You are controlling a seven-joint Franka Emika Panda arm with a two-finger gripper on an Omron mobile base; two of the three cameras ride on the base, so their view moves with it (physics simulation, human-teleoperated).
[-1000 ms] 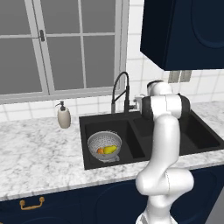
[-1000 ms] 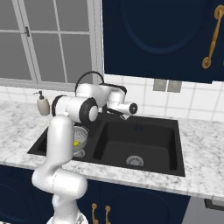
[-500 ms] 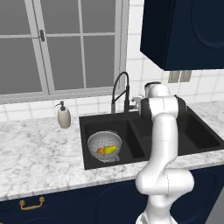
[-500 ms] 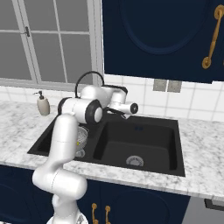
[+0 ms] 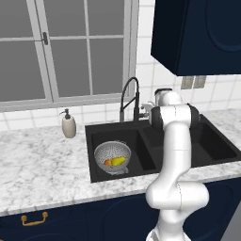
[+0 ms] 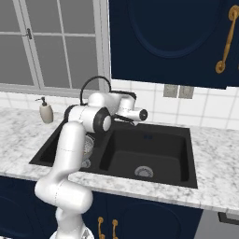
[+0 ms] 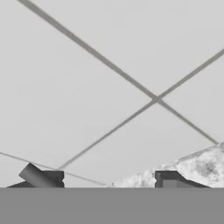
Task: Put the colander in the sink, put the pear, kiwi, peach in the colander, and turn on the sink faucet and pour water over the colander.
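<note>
Sink point(image 5: 99, 136): black, double basin; silver drain point(image 6: 144, 172) in right basin.
Sink faucet point(image 5: 130, 96): black.
Colander point(image 5: 112, 156): white-grey, perforated.
Fruit in colander: pear point(image 5: 118, 161) yellow-green, peach point(image 5: 108, 162) reddish-orange.
Counter point(image 5: 42, 162): white-grey marbled.
Soap bottle point(image 5: 68, 125): beige.
Cabinets point(image 5: 197, 35): dark navy; handles point(image 6: 226, 37) brass.
Wall tiles point(image 7: 131, 57): white, grey grout.

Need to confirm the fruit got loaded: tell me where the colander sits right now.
In the left base view, the colander sits in the left basin of the sink, below and left of the sink faucet, with fruit inside it.
</note>
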